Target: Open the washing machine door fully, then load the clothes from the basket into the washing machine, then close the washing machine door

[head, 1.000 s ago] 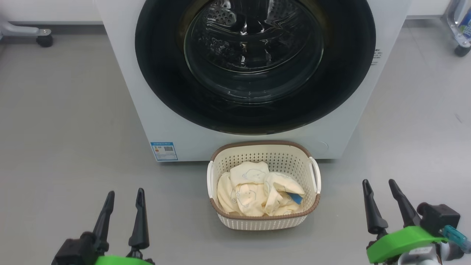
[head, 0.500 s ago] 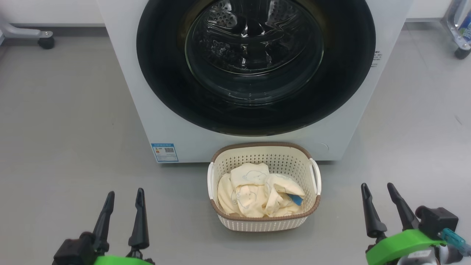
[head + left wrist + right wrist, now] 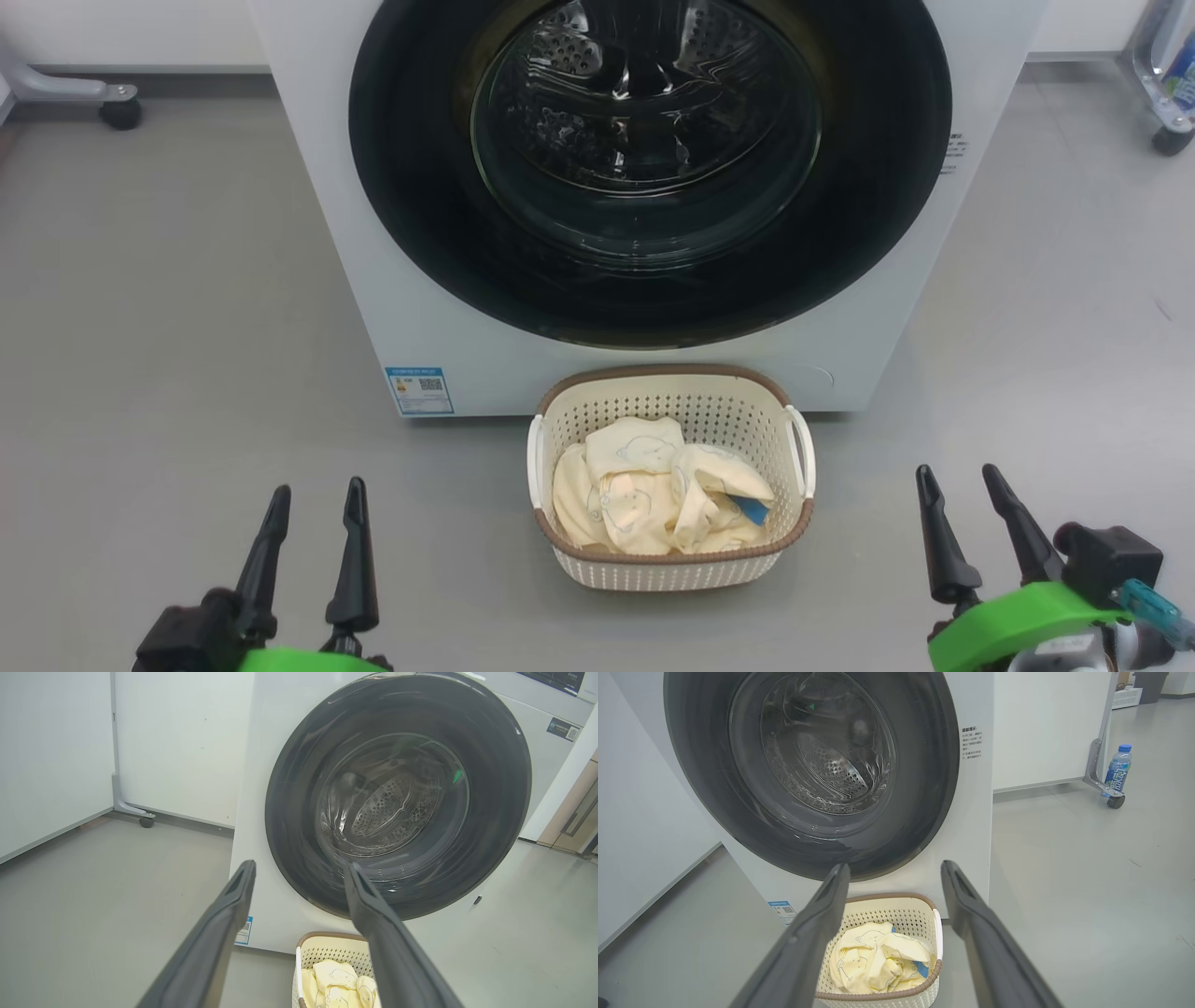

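Both the left gripper [image 3: 317, 487] and the right gripper [image 3: 957, 471] hang released and empty. Between them, just ahead, sits the basket [image 3: 667, 371] holding the clothes [image 3: 644, 495]. Beyond it, the washing machine door [image 3: 420, 187] is shut on the washing machine [image 3: 373, 317]. Best to catch the rim opposite its hinge and swing it wide, clearing the basket.

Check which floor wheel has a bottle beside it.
The wheel right of the washing machine: a blue-capped bottle stands by it. The left wheel has nothing beside it.
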Motion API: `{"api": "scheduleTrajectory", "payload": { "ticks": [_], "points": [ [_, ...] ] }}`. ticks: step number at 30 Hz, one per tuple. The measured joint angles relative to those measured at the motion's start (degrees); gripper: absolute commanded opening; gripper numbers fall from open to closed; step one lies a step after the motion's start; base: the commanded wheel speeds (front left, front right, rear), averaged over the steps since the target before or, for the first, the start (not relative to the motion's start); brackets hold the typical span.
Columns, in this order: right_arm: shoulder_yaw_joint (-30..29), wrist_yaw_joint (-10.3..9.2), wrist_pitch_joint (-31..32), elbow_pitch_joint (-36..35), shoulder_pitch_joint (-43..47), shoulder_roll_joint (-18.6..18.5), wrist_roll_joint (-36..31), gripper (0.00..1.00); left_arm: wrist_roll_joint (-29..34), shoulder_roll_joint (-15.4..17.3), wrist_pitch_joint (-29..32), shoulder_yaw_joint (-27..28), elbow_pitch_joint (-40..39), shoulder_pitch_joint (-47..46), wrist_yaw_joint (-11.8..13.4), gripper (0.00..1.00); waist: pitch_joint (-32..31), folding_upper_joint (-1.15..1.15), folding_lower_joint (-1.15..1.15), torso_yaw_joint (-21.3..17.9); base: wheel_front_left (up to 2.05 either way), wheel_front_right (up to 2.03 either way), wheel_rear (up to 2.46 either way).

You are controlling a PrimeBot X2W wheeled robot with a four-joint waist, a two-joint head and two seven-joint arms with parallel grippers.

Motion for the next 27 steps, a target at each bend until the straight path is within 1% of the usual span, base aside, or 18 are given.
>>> {"api": "scheduleTrajectory", "payload": {
  "ticks": [9,14,21,27],
  "points": [
    [0.0,0.0,0.0,0.0,0.0,0.0,0.0,1.0,0.2,0.0,0.0,-0.4,0.2,0.0,0.0,1.0,-0.1,0.0,0.0,-0.1,0.0,0.02,-0.02],
    [0.0,0.0,0.0,0.0,0.0,0.0,0.0,1.0,0.7,0.1,0.0,-1.2,0.6,0.0,0.0,1.0,-0.2,0.0,0.0,-0.2,0.28,0.38,-0.66],
    [0.0,0.0,0.0,0.0,0.0,0.0,0.0,1.0,0.7,0.1,0.0,-1.4,0.7,0.0,0.0,1.0,-0.2,0.0,0.0,-0.3,0.71,0.85,-1.56],
    [0.3,0.0,0.0,0.0,0.0,0.1,0.0,1.0,0.7,0.5,0.0,-1.4,0.8,0.3,0.0,1.0,-0.2,0.0,0.0,-0.4,1.11,1.24,-2.35]
  ]
}}
